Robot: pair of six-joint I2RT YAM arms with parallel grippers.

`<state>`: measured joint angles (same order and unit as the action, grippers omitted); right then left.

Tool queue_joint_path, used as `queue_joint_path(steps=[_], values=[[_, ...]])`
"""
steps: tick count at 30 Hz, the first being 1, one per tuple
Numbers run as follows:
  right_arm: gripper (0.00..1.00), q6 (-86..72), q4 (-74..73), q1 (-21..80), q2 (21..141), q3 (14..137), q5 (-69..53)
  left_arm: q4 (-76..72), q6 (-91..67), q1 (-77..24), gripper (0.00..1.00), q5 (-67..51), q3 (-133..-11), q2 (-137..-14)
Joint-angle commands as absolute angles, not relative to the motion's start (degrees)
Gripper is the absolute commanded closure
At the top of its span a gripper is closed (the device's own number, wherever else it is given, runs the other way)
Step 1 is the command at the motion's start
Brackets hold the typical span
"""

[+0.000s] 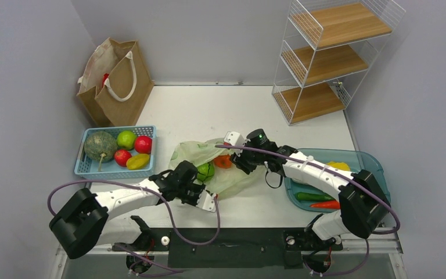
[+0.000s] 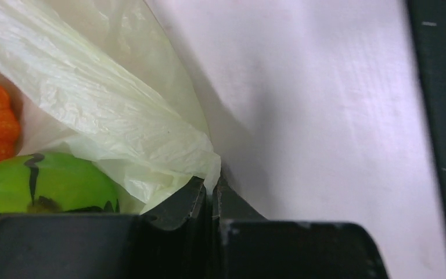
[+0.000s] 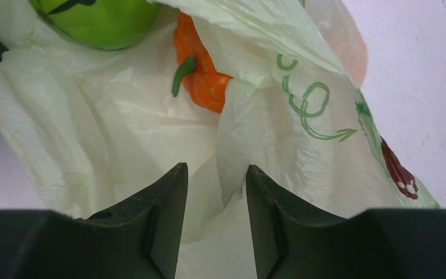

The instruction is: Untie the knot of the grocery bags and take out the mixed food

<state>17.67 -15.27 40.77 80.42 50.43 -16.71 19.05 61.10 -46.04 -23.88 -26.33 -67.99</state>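
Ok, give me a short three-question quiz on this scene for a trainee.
1. True or false: the left gripper is shut on the plastic bag.
2. What lies beside the green fruit in that bag? A orange piece, B banana, C egg.
3. Which bag stands just behind the basket?
Key: 1 true; 2 A; 3 the paper bag.
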Motion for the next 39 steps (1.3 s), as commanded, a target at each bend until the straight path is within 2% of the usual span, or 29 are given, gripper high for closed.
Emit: queue_joint_path(steps=[1, 2, 3, 4, 5, 6, 7, 8, 10, 14, 17, 22, 25, 29, 32, 39], values=[[0.61, 21.36, -11.84, 40.24, 83.17, 54.64, -14.28, 11.29, 61.22, -43.33, 0.98, -18.08, -28.42, -73.60], [0.61, 21.58, -11.57, 40.18, 83.55, 55.22, -14.30, 13.24, 61.11, -42.85, 0.86, -18.67, -30.13, -73.62], [0.60, 21.85, -11.67, 40.17, 84.21, 56.61, -14.54, 14.79, 60.87, -41.78, 0.78, -19.75, -31.11, -73.20], [0.59, 21.79, -12.10, 40.17, 84.47, 58.16, -14.83, 18.82, 60.53, -40.64, 0.62, -22.89, -33.07, -71.58], [0.58, 21.57, -12.42, 40.21, 84.73, 58.79, -15.51, 20.88, 60.32, -40.23, 0.56, -24.54, -33.85, -70.33], [0.57, 21.08, -12.95, 40.22, 84.73, 59.89, -15.93, 24.12, 59.97, -39.92, 0.45, -27.49, -34.90, -67.33], [0.56, 20.65, -13.07, 40.19, 84.42, 60.23, -16.73, 25.64, 59.87, -39.82, 0.40, -28.82, -35.20, -65.48], [0.55, 19.64, -13.24, 40.17, 83.81, 60.63, -17.45, 28.01, 59.35, -39.82, 0.32, -31.37, -35.37, -61.44], [0.54, 18.07, -13.28, 40.20, 82.46, 60.86, -18.54, 29.58, 57.53, -39.89, 0.28, -34.00, -35.26, -55.31], [0.51, 15.34, -13.73, 40.38, 79.38, 61.25, -19.93, 29.29, 50.62, -39.97, 0.26, -35.04, -35.82, -46.40], [0.46, 13.81, -14.19, 40.48, 77.67, 61.61, -20.09, 27.25, 42.97, -39.34, 0.26, -33.18, -39.51, -44.14], [0.40, 11.83, -15.06, 40.70, 75.24, 62.78, -19.93, 24.59, 27.54, -32.49, 0.26, -34.04, -45.24, -45.35], [0.39, 11.28, -16.43, 40.58, 74.67, 64.16, -18.93, 26.39, 22.49, -27.16, 0.27, -35.15, -50.65, -51.42], [0.39, 9.11, -17.71, 39.35, 73.78, 66.32, -16.97, 32.36, 24.87, -26.02, 0.33, -33.89, -57.74, -60.72], [0.39, 6.38, -18.90, 36.06, 73.02, 67.88, -17.38, 32.40, 27.36, -26.79, 0.37, -34.38, -58.39, -62.85], [0.38, 5.87, -22.07, 29.60, 69.98, 66.93, -15.75, 31.96, 31.61, -36.50, 0.46, -27.06, -56.19, -69.01]])
